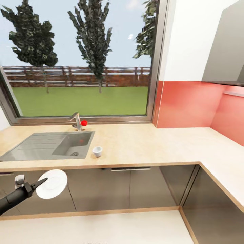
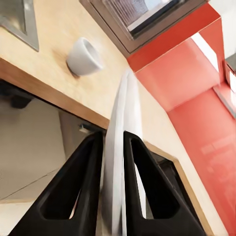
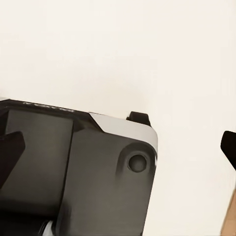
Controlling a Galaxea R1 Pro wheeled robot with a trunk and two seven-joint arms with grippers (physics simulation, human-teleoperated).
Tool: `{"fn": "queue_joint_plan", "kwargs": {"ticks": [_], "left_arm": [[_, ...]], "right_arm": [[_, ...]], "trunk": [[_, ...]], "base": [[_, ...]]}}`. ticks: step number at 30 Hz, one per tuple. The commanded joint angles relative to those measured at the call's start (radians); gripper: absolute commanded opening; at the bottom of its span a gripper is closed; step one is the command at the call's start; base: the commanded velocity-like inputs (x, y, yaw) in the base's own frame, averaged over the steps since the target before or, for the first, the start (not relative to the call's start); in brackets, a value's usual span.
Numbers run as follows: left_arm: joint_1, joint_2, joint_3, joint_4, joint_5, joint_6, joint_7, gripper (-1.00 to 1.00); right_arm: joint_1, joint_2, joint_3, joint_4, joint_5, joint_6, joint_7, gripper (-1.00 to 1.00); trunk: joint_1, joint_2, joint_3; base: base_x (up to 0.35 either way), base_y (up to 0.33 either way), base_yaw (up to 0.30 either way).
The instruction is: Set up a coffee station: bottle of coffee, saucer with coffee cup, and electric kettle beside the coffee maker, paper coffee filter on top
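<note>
Head view: the light wooden countertop (image 1: 145, 144) runs across the picture and turns at the right corner, where it follows the red wall panel (image 1: 184, 105). Its front edge is a straight thin line above the dark glossy cabinet doors (image 1: 128, 188). From the small cup to the right corner the wooden surface is bare and wide. The grey steel sink (image 1: 47, 145) with its drain board sits in the left part of the countertop, under the large window (image 1: 81, 57), and a metal tap with a red knob (image 1: 78, 122) stands behind it.

The left gripper (image 1: 42, 182) is below the front edge of the countertop, in front of the cabinet doors. Its two black fingers are narrow and clamp the round white saucer (image 1: 52, 183) by the rim. In the left wrist view the saucer (image 2: 120, 147) stands edge-on between the black triangular fingers (image 2: 81, 196), thin and smooth.

The small white coffee cup (image 1: 97, 151) stands upright on the countertop, just beside the right corner of the sink and near the front edge. It is higher than the saucer and to its right, well apart from it.

In the right wrist view a dark grey robot part (image 3: 83, 177) shows before a pale surface; whether the right gripper is open, I cannot tell.
</note>
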Motion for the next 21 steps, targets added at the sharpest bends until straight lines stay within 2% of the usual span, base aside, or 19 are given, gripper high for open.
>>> {"fn": "queue_joint_plan", "kwargs": {"ticks": [1, 6, 11, 21], "left_arm": [[-0.001, 0.0, 0.001, 0.0, 0.001, 0.007, -0.009, -1.0], [0.0, 0.002, 0.001, 0.001, 0.0, 0.007, -0.032, -1.0], [0.0, 0.012, 0.001, 0.002, 0.0, 0.007, -0.035, -1.0], [0.0, 0.015, 0.001, 0.002, 0.0, 0.007, -0.033, -1.0]], "right_arm": [[0.0, 0.0, 0.008, -0.002, -0.008, 0.006, -0.004, 1.0], [0.0, 0.0, 0.008, -0.002, -0.008, 0.006, -0.004, 1.0], [0.0, 0.002, 0.009, -0.002, -0.01, 0.001, -0.003, 1.0], [0.0, 0.003, 0.009, -0.002, -0.011, -0.001, -0.002, 1.0]], "trunk": [[0.001, -0.002, -0.002], [0.001, -0.002, -0.004], [0.001, -0.002, -0.008], [0.001, -0.002, -0.016]], "base": [[0.0, 0.0, 0.27], [0.0, 0.0, 0.269], [0.0, 0.0, 0.257], [0.0, 0.0, 0.252]]}}
